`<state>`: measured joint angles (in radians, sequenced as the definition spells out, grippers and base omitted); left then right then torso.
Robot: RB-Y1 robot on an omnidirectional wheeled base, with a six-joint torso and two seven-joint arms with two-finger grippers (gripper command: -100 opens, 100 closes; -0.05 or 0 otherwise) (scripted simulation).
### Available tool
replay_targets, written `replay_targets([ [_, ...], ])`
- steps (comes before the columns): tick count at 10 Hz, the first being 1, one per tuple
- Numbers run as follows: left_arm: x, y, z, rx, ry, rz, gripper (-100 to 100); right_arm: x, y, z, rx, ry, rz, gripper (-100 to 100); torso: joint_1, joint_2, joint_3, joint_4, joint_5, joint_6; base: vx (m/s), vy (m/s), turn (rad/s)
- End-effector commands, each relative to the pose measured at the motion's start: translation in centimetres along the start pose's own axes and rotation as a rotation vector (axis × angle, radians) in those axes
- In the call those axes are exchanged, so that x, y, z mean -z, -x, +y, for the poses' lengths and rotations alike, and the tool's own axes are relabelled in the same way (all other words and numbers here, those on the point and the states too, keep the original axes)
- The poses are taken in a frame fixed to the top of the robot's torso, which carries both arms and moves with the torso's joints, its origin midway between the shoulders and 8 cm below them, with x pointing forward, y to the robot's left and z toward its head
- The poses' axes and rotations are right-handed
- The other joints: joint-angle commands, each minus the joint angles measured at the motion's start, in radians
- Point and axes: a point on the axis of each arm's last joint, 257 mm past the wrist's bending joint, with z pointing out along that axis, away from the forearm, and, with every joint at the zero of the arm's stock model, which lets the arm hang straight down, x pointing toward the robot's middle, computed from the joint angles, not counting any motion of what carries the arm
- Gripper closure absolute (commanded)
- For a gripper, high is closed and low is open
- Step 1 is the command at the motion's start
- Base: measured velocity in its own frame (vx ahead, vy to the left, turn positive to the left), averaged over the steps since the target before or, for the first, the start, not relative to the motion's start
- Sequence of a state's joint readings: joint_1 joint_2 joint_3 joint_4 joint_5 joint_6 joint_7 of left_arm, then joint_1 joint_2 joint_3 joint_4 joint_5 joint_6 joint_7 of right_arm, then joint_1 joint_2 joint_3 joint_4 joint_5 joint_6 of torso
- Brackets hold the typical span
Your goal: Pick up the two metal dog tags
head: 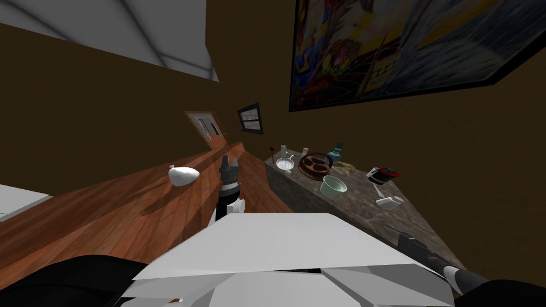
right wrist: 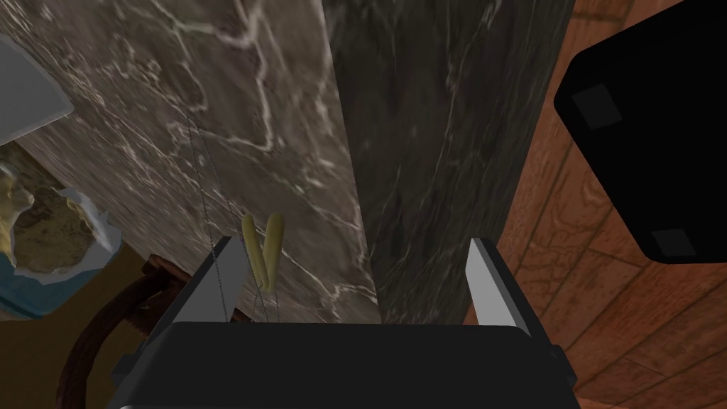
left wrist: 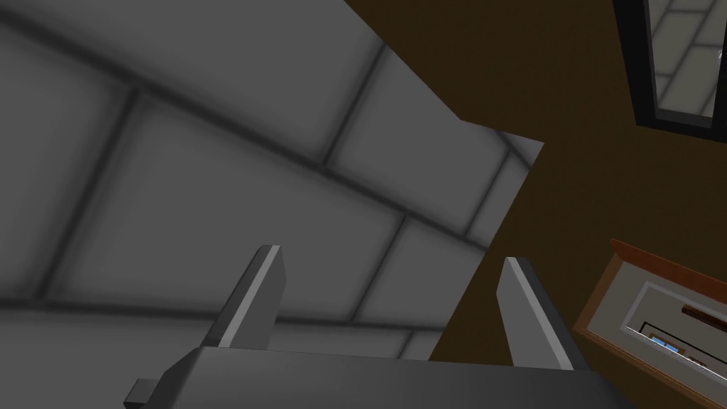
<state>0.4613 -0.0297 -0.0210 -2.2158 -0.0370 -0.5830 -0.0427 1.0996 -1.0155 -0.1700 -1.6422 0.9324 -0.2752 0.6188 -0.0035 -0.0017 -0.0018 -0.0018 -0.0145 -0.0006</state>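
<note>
Two small yellowish oblong dog tags (right wrist: 261, 248) lie side by side on a thin chain (right wrist: 206, 184) on the dark marble counter top (right wrist: 213, 92). My right gripper (right wrist: 353, 245) is open, and in the right wrist view the tags sit just inside one finger (right wrist: 216, 280); nothing is gripped. In the head view a yellowish coil (head: 345, 167) on the counter (head: 362, 208) may be the same tags, and my right arm (head: 416, 246) reaches in at the counter's near end. My left gripper (head: 229, 161) is raised beside the counter, open (left wrist: 392, 255) and empty.
On the counter stand a brown round tray (head: 314, 165), a pale green bowl (head: 334, 186), a strainer (head: 285, 164), a blue item (head: 336, 153), a black-and-red item (head: 383, 174) and a small white item (head: 389, 202). A white bag-like object (head: 184, 175) lies on the wood floor.
</note>
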Motion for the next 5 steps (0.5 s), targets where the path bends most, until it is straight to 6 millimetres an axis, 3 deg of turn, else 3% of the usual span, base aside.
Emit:
replay_targets([
  [1, 0.0, 0.0, 0.0, 0.000, 0.000, 0.000, 0, -1.0, 1.5, -1.3, 0.008, -0.020, -0.033, -100, 0.000, 0.000, 0.000, 0.000, 0.000, 0.000, -0.006, 0.006, 0.022],
  [2, 0.0, 0.0, 0.0, 0.000, 0.000, 0.000, 0, -1.5, 0.9, 0.3, 0.041, 0.055, -0.033, -100, -0.001, -0.001, 0.000, 0.000, 0.000, 0.000, 0.003, 0.044, -0.283],
  [3, 0.0, 0.0, 0.0, 0.000, 0.000, 0.000, 0, -2.1, 0.8, 0.2, 0.039, 0.056, -0.032, -100, 0.001, 0.000, -0.001, -0.001, -0.002, 0.003, 0.021, 0.051, -0.218],
  [5, 0.0, 0.0, 0.0, 0.000, 0.000, 0.000, 0, -3.4, 2.4, -2.2, 0.048, 0.014, -0.062, -100, -0.003, 0.001, -0.001, -0.004, -0.012, 0.003, 0.004, 0.025, -0.019],
])
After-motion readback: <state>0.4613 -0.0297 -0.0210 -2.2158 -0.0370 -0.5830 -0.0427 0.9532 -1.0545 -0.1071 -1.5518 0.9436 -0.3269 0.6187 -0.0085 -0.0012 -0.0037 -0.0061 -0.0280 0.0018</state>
